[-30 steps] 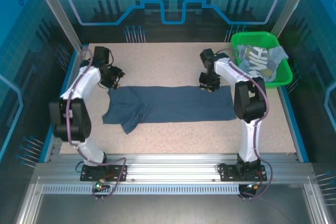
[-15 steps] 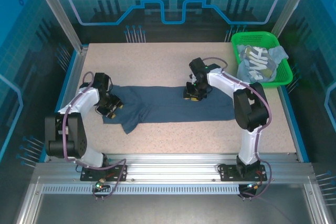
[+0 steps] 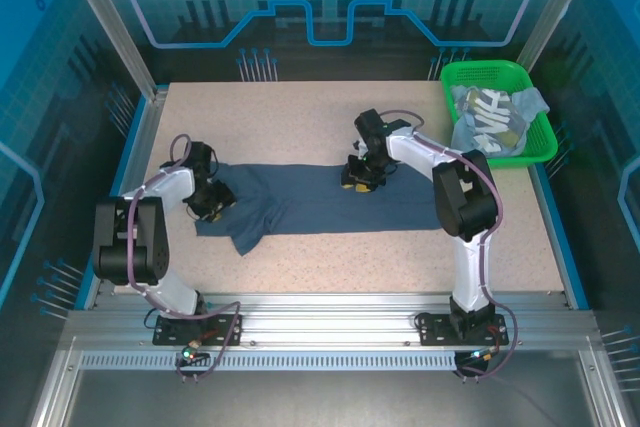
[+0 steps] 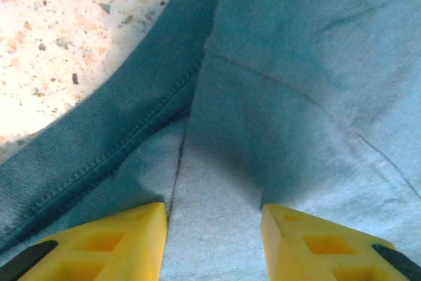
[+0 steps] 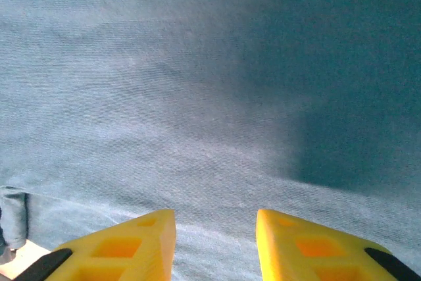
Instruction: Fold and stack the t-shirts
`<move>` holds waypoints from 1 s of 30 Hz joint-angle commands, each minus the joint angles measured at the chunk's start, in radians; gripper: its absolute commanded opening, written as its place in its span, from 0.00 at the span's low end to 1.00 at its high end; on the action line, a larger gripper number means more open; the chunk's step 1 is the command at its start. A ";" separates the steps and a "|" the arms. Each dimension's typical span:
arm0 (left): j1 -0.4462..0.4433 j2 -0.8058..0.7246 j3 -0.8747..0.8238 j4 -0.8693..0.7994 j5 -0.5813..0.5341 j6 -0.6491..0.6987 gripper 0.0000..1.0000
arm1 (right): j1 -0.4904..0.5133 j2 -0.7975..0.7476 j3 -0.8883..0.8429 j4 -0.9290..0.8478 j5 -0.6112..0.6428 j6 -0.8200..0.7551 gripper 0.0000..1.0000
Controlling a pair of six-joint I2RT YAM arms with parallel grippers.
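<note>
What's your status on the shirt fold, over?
Left gripper open, low over the left end of the dark blue shirt. Right gripper open, low over its far edge. Shirt lying flat. Green basket far right, out of the way.

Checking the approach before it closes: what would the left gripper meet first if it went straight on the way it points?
The plain dark slate-blue cloth t-shirt: the left gripper points down at it, jaws apart, near a stitched seam. The cloth looks very close, though depth is unclear.

Bright overhead light, soft shadows, close-ups blurred
</note>
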 commanded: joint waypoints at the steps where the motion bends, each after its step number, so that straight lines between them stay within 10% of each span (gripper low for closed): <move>1: 0.005 0.014 -0.022 0.018 -0.027 0.028 0.42 | 0.014 0.030 0.019 -0.028 -0.030 0.011 0.38; 17: 0.002 -0.016 -0.006 0.053 -0.021 0.036 0.12 | 0.018 0.043 0.020 -0.028 -0.033 0.019 0.38; 30: -0.005 -0.025 0.024 -0.001 -0.007 0.008 0.18 | 0.018 0.051 0.033 -0.031 -0.034 0.017 0.38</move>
